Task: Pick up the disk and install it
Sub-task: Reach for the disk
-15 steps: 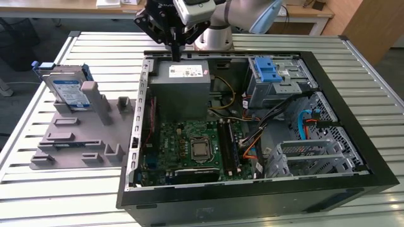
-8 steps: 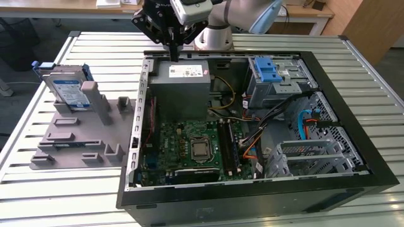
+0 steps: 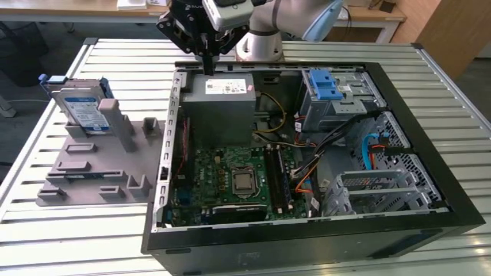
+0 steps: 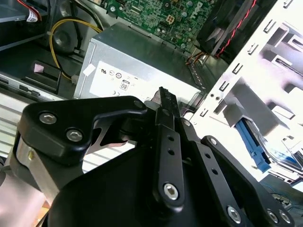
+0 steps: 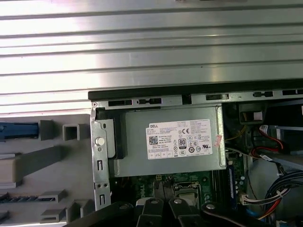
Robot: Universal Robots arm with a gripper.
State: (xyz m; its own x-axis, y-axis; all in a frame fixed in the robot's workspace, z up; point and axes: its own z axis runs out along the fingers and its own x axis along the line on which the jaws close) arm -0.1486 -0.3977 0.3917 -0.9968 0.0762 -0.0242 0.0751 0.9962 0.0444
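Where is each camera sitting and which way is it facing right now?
Exterior view: off the arm, looking down across the open computer case; the arm and shut gripper hang over its far side; the disk stands at the exterior view's left.
First wrist view: on the arm, facing straight down onto the grey box; gripper links show.
Second wrist view: on the arm, slanting along the gripper toward that box.
Shared: all three show the grey box's white sticker.

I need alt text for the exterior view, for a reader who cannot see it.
The shut gripper hangs above the grey power supply in an open computer case. The disk stands on edge in a grey fixture at the exterior view's left.
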